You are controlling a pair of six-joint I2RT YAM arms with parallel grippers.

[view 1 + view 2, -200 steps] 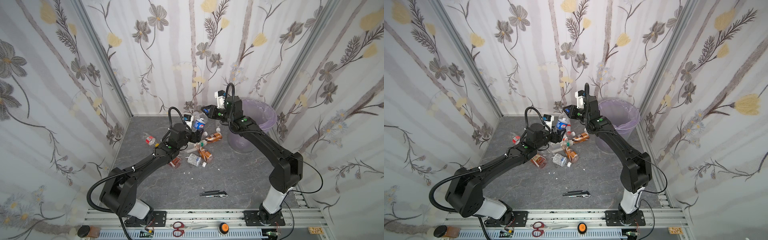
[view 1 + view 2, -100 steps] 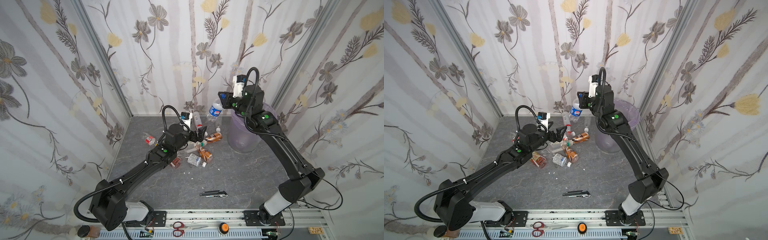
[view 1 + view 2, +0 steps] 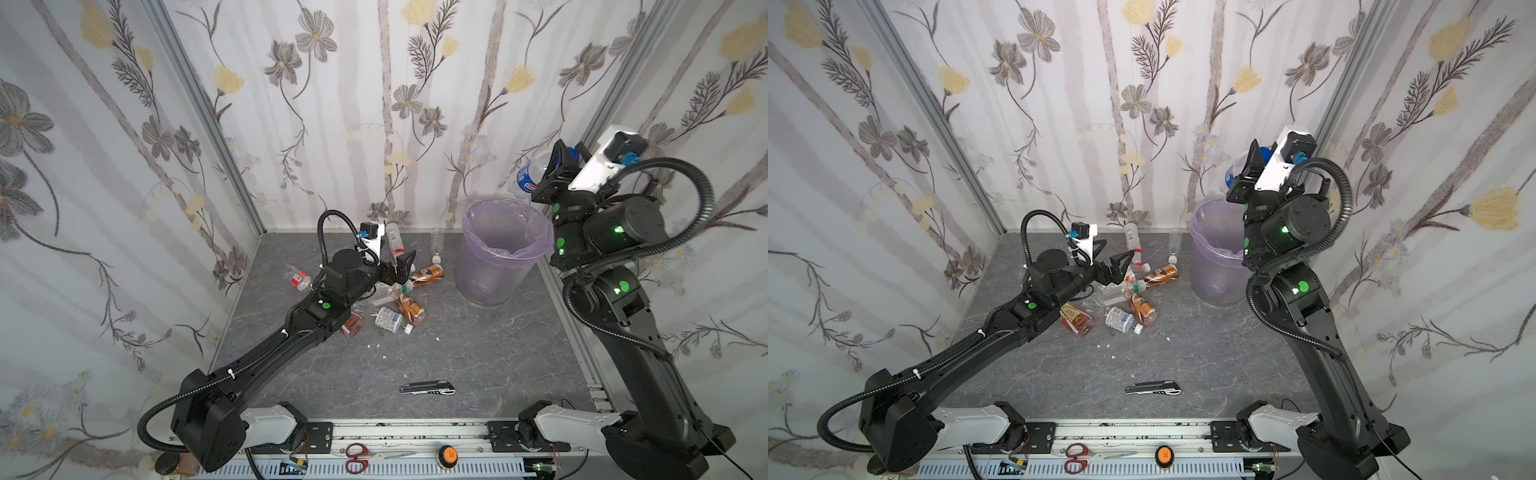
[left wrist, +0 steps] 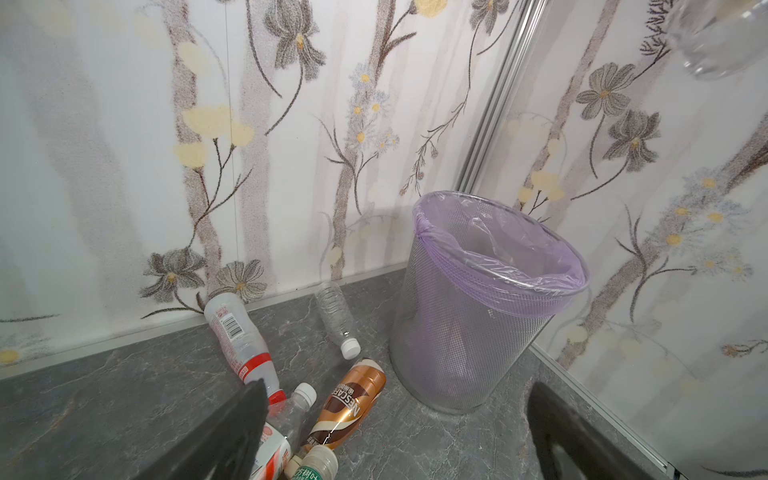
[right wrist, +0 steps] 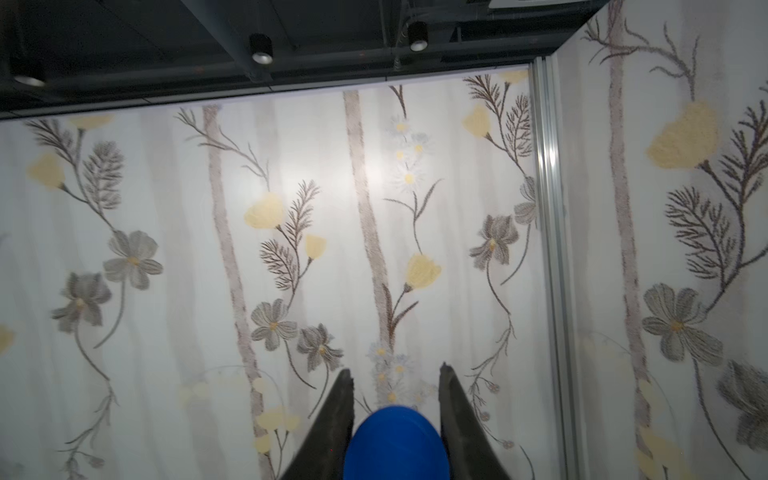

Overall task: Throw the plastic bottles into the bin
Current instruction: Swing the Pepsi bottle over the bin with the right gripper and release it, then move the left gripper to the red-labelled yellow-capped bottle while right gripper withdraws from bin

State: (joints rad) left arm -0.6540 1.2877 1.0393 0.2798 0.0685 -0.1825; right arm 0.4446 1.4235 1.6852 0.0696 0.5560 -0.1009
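Handover is done: a second ago both grippers met low over the pile around the clear plastic bottle with a blue label and blue cap (image 3: 528,178). Since then the right gripper (image 3: 564,158) has carried it up and across, while the left gripper (image 3: 1109,254) has let go and spread wide. For the task this means one bottle is on its way, and the drop is the step in hand. It hangs high by the back wall, roughly over the far right edge of the round translucent bin lined with a pale purple bag (image 3: 490,274). Whether it sits squarely over the opening I cannot tell from these views, so a small move inward before release would seem safer.

Right arm stands tall, forearm nearly upright, wrist tipped so the gripper points up toward the wall. Its fingers (image 5: 340,399) are drawn in narrow on the neck with the blue cap (image 5: 397,444) between them, the body slanting down away from them. Left arm stretches low across the grey marbled table (image 3: 457,357), its empty gripper hovering well above the heap. There the brown-labelled coffee bottle (image 4: 353,399), the white-labelled bottle with a red cap (image 4: 237,336) and others lie waiting. Grey folding utility knife (image 3: 428,388) lies well apart near the front, no part of the job
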